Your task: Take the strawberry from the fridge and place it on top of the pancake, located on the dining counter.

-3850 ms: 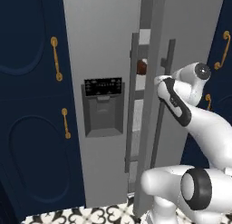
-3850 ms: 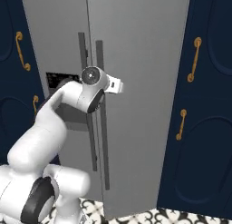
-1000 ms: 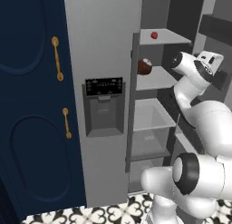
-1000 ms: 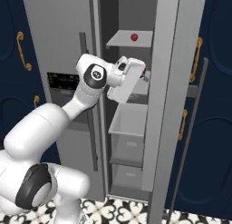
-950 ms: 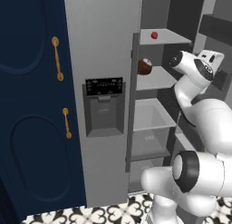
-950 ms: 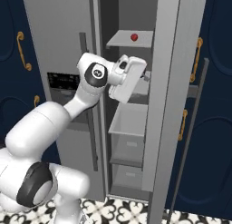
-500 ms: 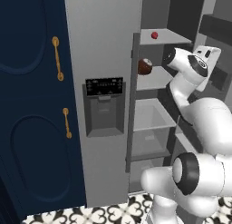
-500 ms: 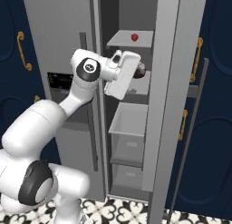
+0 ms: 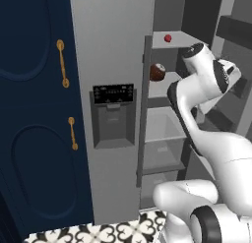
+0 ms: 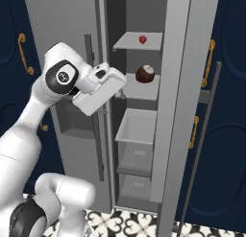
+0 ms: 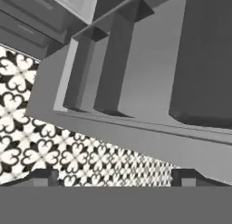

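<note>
Nearly four seconds back we faced the fridge [image 10: 72,20] with its right door ajar; now its right door [image 10: 175,87] stands swung wide at the right of the right base view, and we see shelves and drawers inside. The strawberry [image 10: 142,39] has come into sight on the top shelf, with the brown ball [image 10: 144,74] on the shelf below. Over the last second our arm has pulled back: the hand, then level with the ball near centre frame, now sits lower and further left. In the hand view, the gripper [image 11: 116,175] has spread its fingertips a little wider.
</note>
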You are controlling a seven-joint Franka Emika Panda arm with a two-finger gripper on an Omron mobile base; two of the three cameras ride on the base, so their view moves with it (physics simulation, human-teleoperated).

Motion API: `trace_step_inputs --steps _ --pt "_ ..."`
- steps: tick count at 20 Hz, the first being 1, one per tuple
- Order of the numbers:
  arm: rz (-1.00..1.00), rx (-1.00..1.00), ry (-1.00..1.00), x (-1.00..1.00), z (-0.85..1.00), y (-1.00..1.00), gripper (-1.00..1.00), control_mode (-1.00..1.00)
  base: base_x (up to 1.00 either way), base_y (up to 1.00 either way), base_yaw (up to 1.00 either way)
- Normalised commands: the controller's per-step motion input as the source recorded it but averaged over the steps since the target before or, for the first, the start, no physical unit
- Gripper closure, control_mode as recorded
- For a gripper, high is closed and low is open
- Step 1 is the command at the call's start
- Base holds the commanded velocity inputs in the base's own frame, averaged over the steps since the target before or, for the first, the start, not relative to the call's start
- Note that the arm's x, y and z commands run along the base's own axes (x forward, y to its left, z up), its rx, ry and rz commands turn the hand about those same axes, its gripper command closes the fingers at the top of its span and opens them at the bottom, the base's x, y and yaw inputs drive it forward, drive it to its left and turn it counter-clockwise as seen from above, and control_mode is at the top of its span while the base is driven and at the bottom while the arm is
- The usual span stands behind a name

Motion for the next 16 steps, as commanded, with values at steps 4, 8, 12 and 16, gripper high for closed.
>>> trace_step_inputs --steps 4,8,12,16 --pt "-0.08 0.45 0.01 -0.96 -0.54 0.85 -1.0 -1.0 0.0 0.0 0.0" --pt "-0.12 0.36 0.0 -0.98 -0.25 0.81 -1.0 -1.0 0.0 0.0 0.0" --pt "-0.09 0.53 0.08 -0.47 -0.1 0.44 -1.0 -1.0 0.0 0.0 0.0" --pt "0.02 0.46 0.06 -0.23 -0.11 0.32 -1.0 -1.0 0.0 0.0 0.0"
